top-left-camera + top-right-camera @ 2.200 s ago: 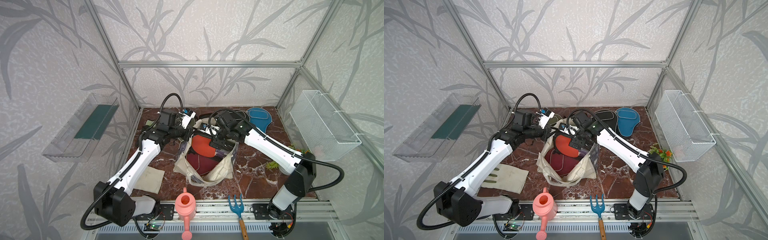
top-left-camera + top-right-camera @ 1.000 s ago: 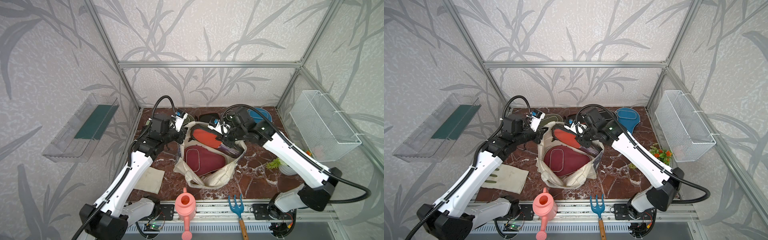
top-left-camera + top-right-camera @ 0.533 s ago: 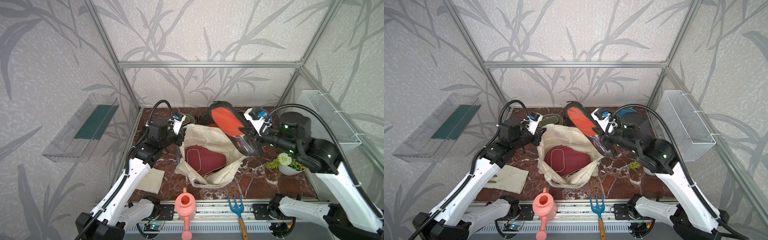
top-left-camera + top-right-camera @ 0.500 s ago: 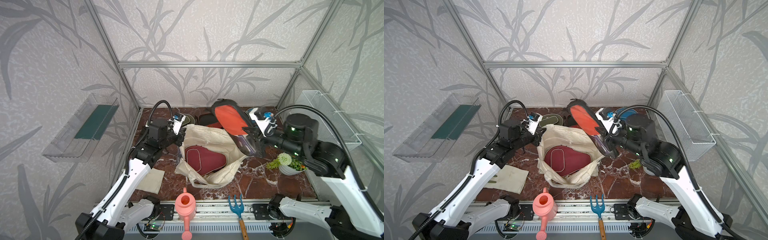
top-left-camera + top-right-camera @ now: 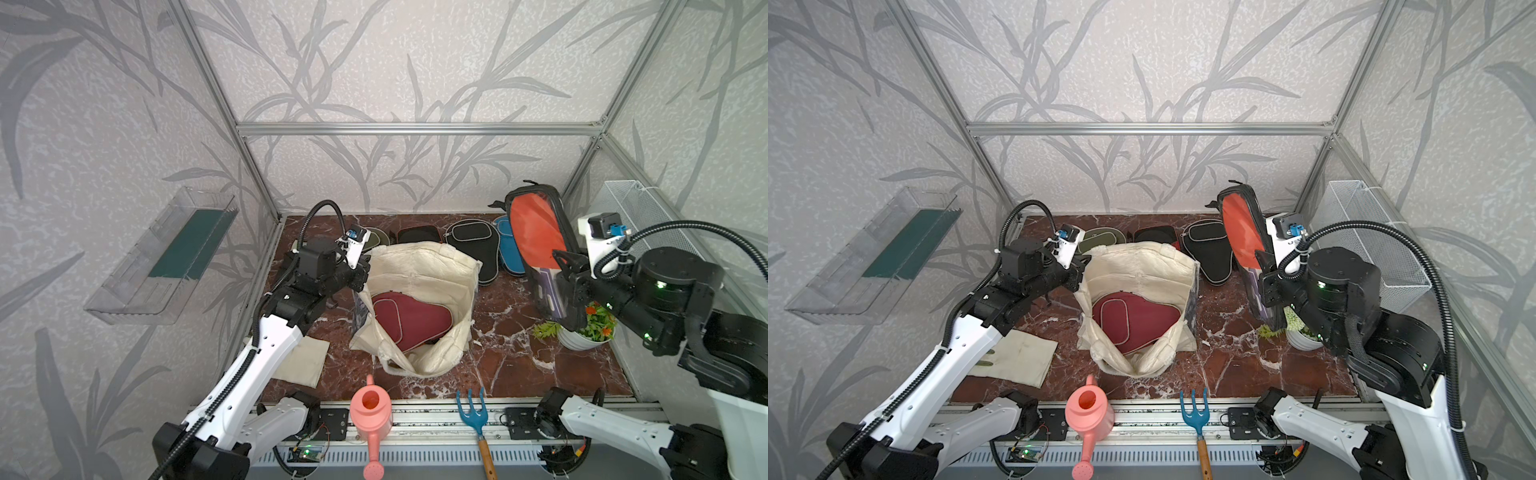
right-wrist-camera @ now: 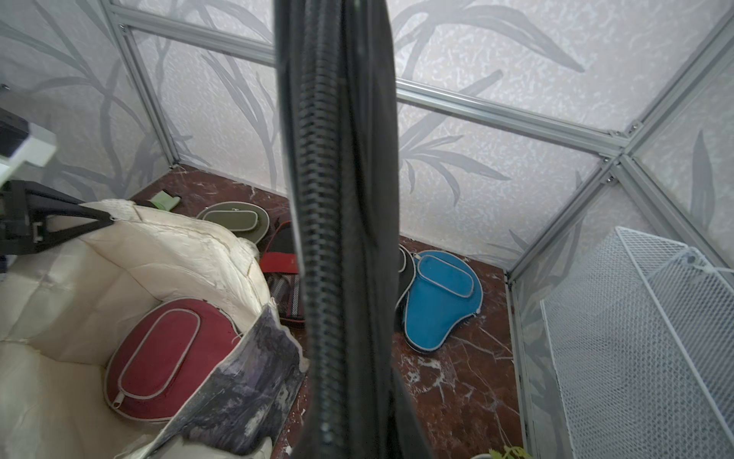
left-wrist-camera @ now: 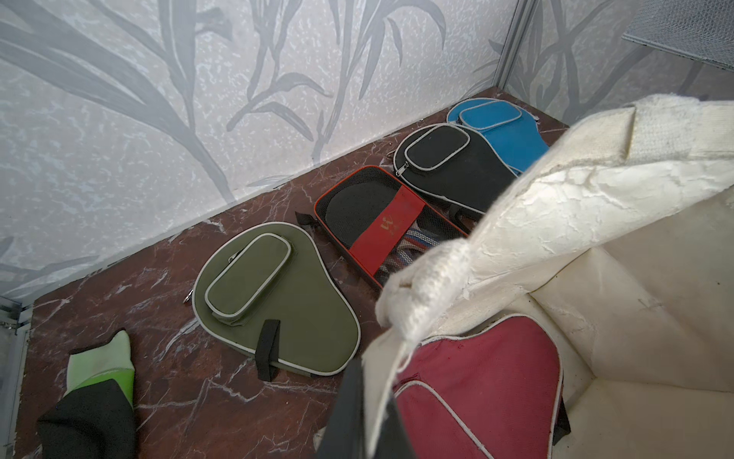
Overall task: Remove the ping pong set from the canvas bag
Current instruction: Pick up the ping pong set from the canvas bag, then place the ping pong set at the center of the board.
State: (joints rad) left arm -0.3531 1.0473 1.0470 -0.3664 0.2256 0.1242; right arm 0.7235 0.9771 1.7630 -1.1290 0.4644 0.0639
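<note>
clear-fronted case [image 5: 536, 237] with red paddles: nearly upright in the air, right of the canvas bag [image 5: 428, 266] | my right gripper [image 5: 566, 275]: pinching its lower part | maroon case [image 5: 409, 322]: lying inside the bag | my left gripper [image 5: 360, 272]: closed on the bag rim | olive case [image 7: 278, 302], black case [image 5: 473, 245], blue case [image 6: 437, 298]: on floor behind bag

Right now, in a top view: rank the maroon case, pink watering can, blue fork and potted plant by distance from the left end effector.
1. maroon case: inside the canvas bag, right beside the left end effector.
2. pink watering can: front edge, near the middle.
3. blue fork: front edge, further right.
4. potted plant: far right side.
</note>
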